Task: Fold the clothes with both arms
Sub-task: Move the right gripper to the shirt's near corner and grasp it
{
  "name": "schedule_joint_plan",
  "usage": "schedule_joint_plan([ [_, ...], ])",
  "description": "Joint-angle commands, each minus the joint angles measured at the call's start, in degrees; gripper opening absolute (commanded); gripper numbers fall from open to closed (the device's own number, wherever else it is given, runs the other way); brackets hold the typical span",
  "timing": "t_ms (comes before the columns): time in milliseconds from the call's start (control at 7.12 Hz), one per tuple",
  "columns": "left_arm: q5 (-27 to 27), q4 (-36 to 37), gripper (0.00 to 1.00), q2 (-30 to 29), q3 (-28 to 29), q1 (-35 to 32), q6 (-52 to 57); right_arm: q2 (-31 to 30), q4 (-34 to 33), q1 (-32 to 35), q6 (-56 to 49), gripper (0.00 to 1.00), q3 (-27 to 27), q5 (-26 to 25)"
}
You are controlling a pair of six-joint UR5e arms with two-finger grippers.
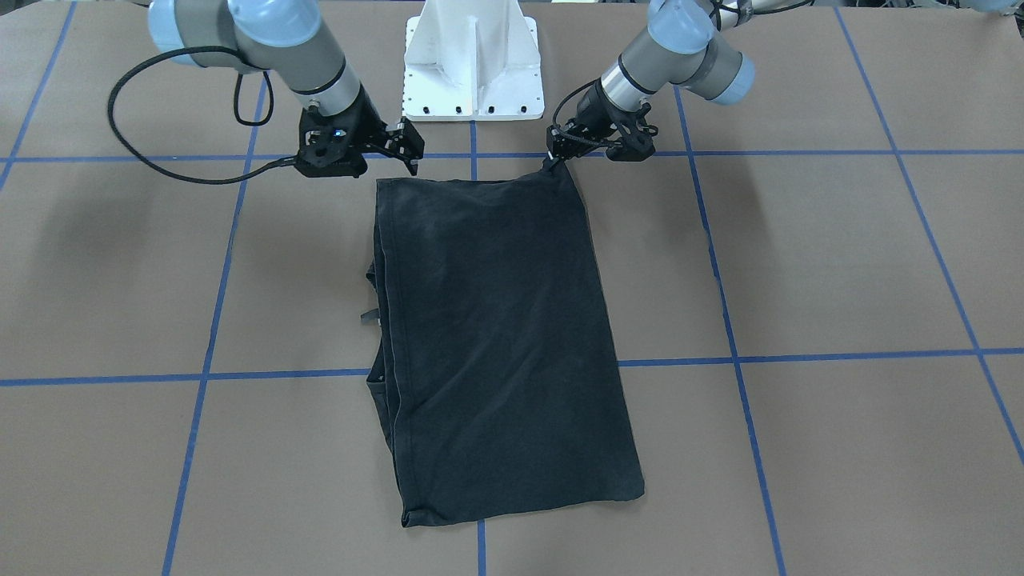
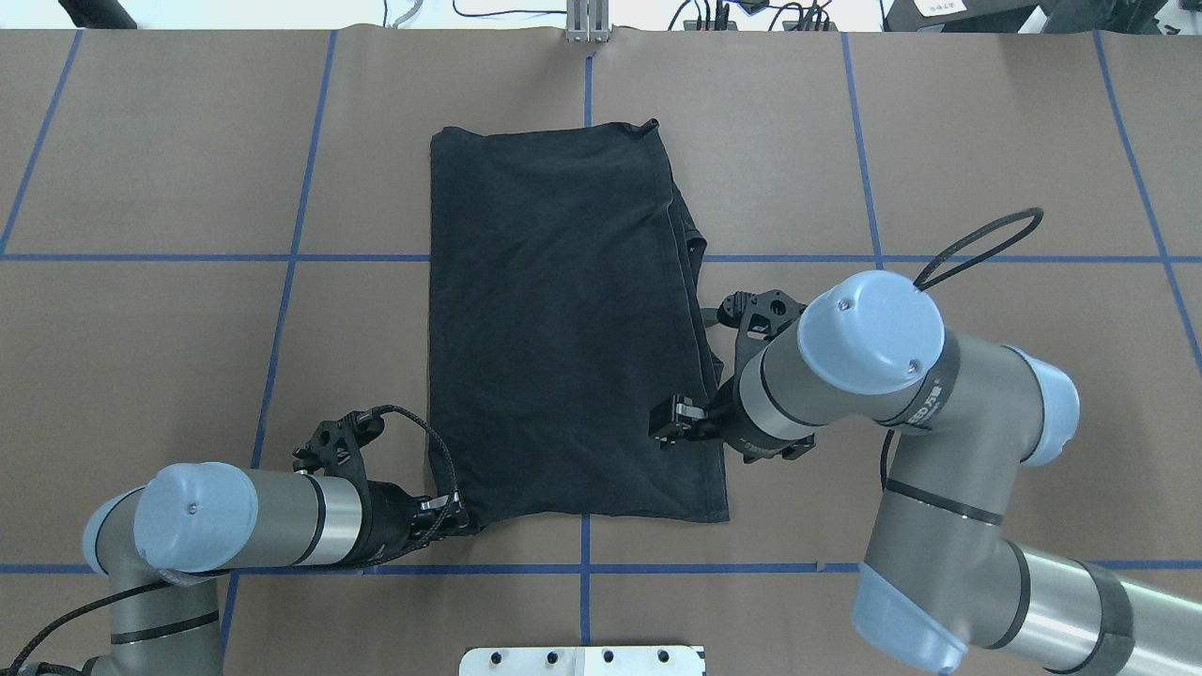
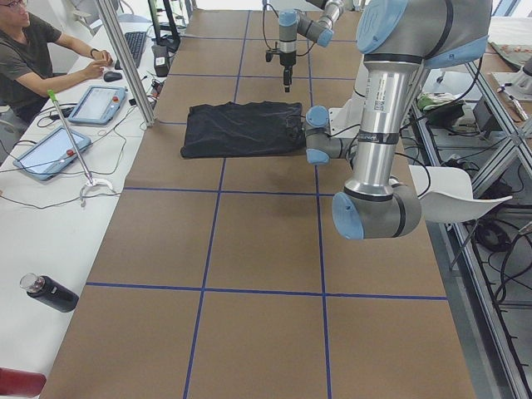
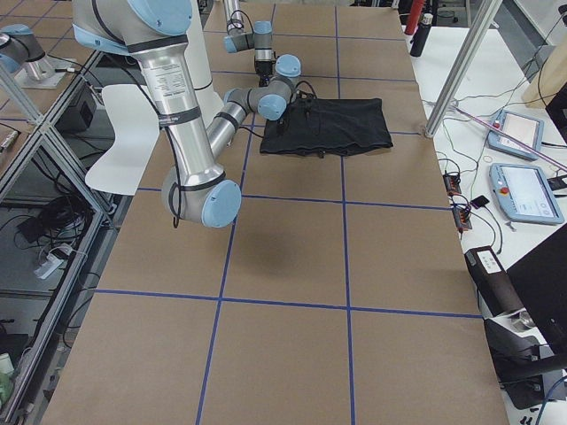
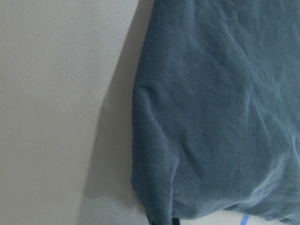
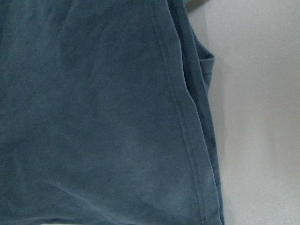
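My left gripper [image 2: 460,519] was down at the near left corner of the black short-sleeved cotton T-shirt [image 2: 554,329]. Its jaws were clamped together on that corner, and the cloth there was drawn into a small point. The shirt lay folded into a long rectangle on the brown paper-covered table [image 2: 169,169], which was crossed by blue tape lines [image 2: 291,255]. It sat in the middle between my two arms, with its long sides running from near to far and a plain black face upward. Its left edge was smooth. Along its right edge the stacked hems [image 6: 187,140] showed, with a bit of sleeve [image 2: 693,246] poking out past them. My right gripper [image 1: 410,149] hung above the shirt's near right corner, its jaws apart and holding nothing.
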Motion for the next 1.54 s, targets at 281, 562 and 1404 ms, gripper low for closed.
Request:
schedule_joint_plan([
  [281,0.0,0.0,0.00,0.1,-0.7,-0.1,0.0,4.0,-0.1,-3.2,0.6,1.00,-7.5,-2.3],
  [562,0.0,0.0,0.00,0.1,-0.7,0.0,0.0,3.7,-0.2,-3.7,0.6,1.00,-8.9,-3.4],
  [1404,0.1,0.0,0.00,0.2,-0.6,-0.1,0.0,3.9,-0.2,-4.2,0.6,1.00,-10.8,-3.8],
])
